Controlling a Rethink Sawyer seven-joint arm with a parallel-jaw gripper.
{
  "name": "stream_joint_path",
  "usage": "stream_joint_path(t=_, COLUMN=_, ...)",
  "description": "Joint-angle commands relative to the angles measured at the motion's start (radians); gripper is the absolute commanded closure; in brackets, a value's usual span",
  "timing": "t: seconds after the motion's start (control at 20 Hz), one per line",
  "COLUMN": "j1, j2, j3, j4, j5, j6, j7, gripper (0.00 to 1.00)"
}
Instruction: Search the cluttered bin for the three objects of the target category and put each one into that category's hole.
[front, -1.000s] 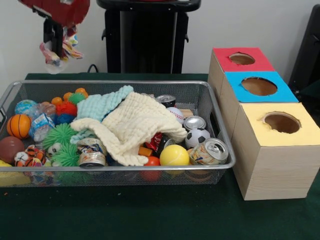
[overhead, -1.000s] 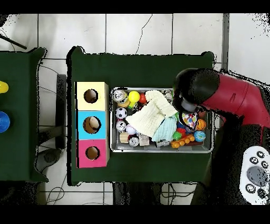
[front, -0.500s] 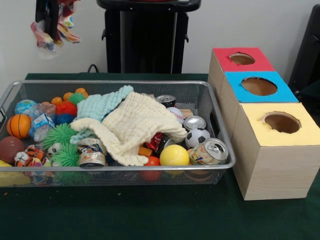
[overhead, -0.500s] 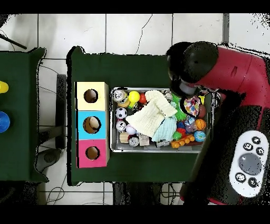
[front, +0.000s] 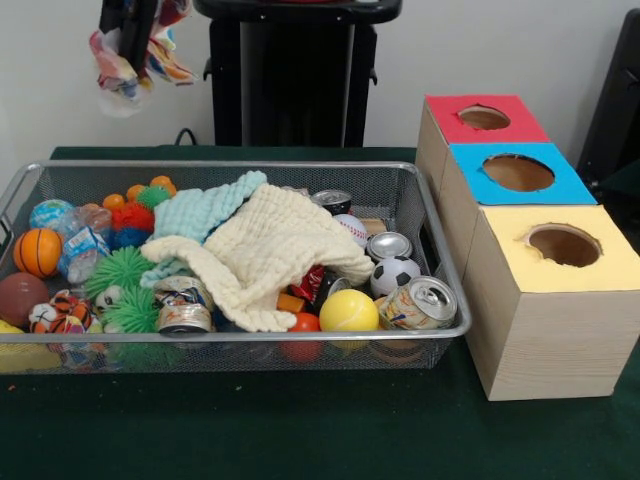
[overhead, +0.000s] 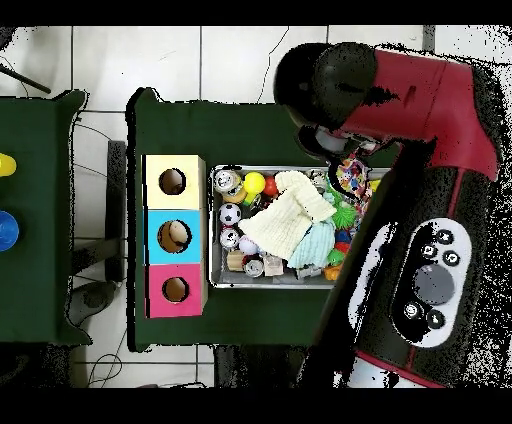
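High over the left end of the wire bin (front: 250, 335), my gripper (front: 134, 28) is shut on a crinkly colourful packet (front: 122, 62) that dangles below it. In the overhead view the arm hides the gripper, and only the packet (overhead: 350, 176) shows over the bin's (overhead: 300, 284) right part. Three boxes stand in a row beside the bin, with a red hole (front: 484, 117), a blue hole (front: 517, 172) and a yellow hole (front: 564, 244). Another clear packet (front: 82, 250) lies in the bin at the left.
A cream cloth (front: 270, 250) and a mint cloth (front: 205, 210) cover the bin's middle. Cans (front: 420, 303) and balls such as a yellow one (front: 348, 312) and a soccer ball (front: 395, 275) crowd the right end; spiky green toys (front: 120, 272) lie at the left.
The gripper rose with the packet, then shifted right in the front view. In the overhead view the arm swung up over the bin's right side.
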Motion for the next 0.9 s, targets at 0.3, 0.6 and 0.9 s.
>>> stream_joint_path(t=0.3, j1=0.061, j2=0.078, j3=-0.029, j4=-0.031, j5=0.012, j6=0.088, j7=0.332, gripper=1.00)
stream_joint_path(t=0.6, j1=0.098, j2=0.087, j3=-0.041, j4=-0.023, j5=0.028, j6=0.079, j7=0.375, gripper=1.00)
stream_joint_path(t=0.9, j1=0.118, j2=0.097, j3=-0.055, j4=-0.033, j5=0.046, j6=0.095, j7=0.415, gripper=1.00)
